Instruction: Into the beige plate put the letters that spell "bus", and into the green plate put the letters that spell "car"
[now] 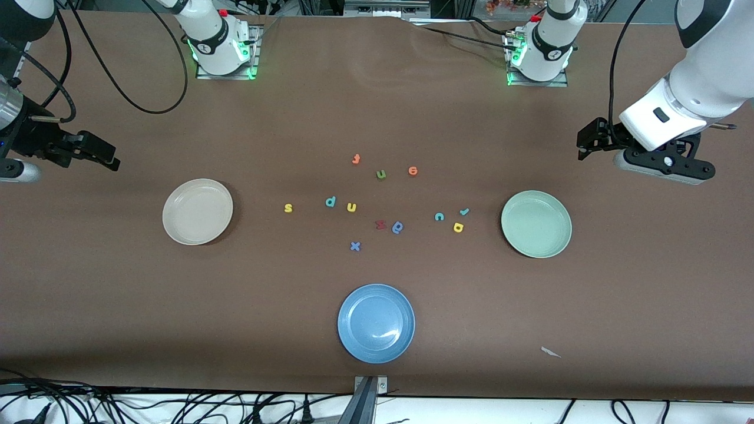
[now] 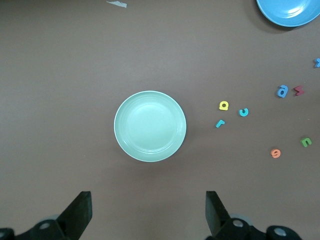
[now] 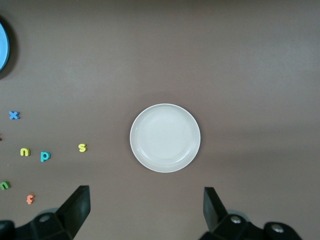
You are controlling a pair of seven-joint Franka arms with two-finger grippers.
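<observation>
The left gripper (image 2: pixel 148 215) hangs spread wide and empty at the left arm's end of the bench, over bare top near the green plate (image 1: pixel 536 224). The right gripper (image 3: pixel 146 212) is likewise wide and empty near the beige plate (image 1: pixel 197 211). Both plates hold nothing. Mid-bench lie yellow "s" (image 1: pixel 288 207), teal "d" (image 1: pixel 330 202), yellow "u" (image 1: pixel 351 206); teal "c" (image 1: pixel 439 217), teal "r" (image 1: pixel 464 211), yellow "a" (image 1: pixel 458 227).

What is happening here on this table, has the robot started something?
Nothing is handled yet. The left end effector and right end effector wait open at the table's ends. The round beige plate and the pale green plate hold nothing; the small foam letters, like the yellow "s", lie between them.
</observation>
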